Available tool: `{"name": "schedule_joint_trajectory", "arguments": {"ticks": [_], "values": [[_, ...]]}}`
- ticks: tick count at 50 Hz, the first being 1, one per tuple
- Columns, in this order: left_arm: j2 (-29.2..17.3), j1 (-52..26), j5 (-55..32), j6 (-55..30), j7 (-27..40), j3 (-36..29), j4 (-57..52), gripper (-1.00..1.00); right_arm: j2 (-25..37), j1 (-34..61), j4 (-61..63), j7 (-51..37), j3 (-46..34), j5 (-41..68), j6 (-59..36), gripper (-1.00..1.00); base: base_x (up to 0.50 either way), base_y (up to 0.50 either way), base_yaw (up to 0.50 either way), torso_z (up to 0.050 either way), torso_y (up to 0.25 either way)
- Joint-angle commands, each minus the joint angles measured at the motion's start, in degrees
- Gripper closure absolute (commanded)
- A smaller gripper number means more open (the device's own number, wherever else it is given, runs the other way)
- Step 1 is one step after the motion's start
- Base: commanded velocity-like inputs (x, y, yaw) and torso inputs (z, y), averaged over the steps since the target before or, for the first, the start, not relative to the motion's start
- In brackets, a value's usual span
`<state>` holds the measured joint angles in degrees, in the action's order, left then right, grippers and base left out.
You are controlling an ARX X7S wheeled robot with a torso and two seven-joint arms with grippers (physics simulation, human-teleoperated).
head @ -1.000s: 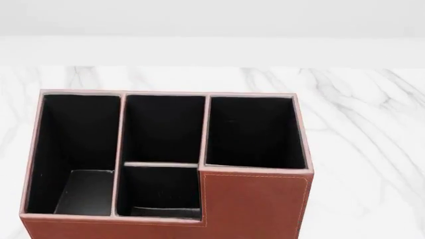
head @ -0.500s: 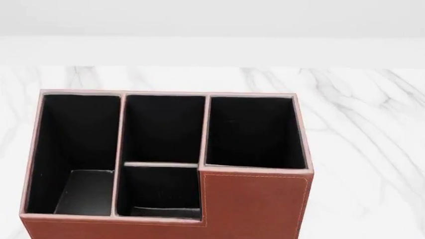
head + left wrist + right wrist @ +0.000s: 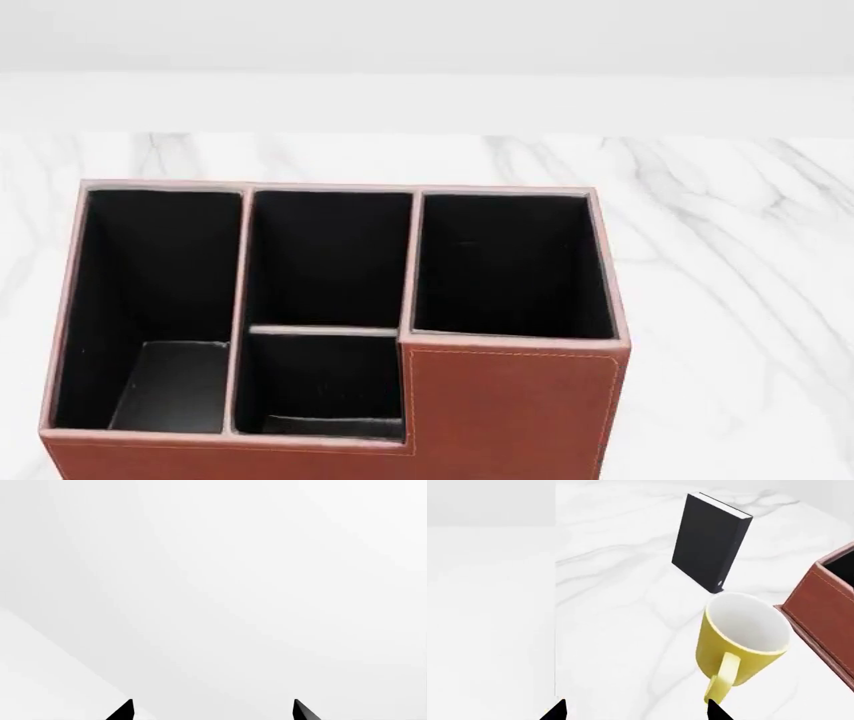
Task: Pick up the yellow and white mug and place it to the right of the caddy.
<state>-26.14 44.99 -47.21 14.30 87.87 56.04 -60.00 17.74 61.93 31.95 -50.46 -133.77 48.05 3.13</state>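
Standing upright on the white marble tabletop [image 3: 627, 630], the small yellow mug with a white inside and a yellow loop handle [image 3: 742, 647] sits just beside a corner of the large reddish-brown leather-look caddy with pale stitching [image 3: 514, 410], apart from it by a narrow strip of marble. Its handle points toward the right gripper [image 3: 635, 711], whose two black fingertips [image 3: 555, 710] are spread wide apart with nothing between them; one tip shows close to the end of the handle, though I cannot tell whether it touches.

Beyond the mug, a black book with white page edges [image 3: 710, 540] stands upright on the marble, farther from the gripper and apart from both mug and caddy.

From the head view the caddy fills the near part of the tabletop, its four black-lined compartments open upward, its stepped front toward the near edge. No mug or arm shows there.

The left gripper [image 3: 212, 711] has its black tips spread apart over a plain pale surface, holding nothing.
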Motion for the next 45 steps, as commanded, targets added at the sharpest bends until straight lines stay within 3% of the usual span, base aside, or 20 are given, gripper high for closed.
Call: {"name": "schedule_joint_trajectory", "arguments": {"ticks": [1,26,45], "values": [[-0.13,0.00,-0.01,0.06,0.15,-0.28,0.00,-1.00,0.75,-1.92,-4.00,2.05,1.02,0.67,1.90,-1.00,0.00,0.00,0.00,0.000,0.000],[-1.20,0.00,0.02,0.21,0.63,-1.08,0.00,-1.00,4.97,-5.40,-12.59,3.11,6.62,0.02,9.61,-1.00,0.00,0.00,0.00,0.000,0.000],[-2.23,0.00,0.72,0.25,1.37,-1.97,0.00,-1.00,4.41,-9.88,-20.16,6.26,10.52,2.91,14.80,-1.00,0.00,0.00,0.00,0.000,0.000]]}}
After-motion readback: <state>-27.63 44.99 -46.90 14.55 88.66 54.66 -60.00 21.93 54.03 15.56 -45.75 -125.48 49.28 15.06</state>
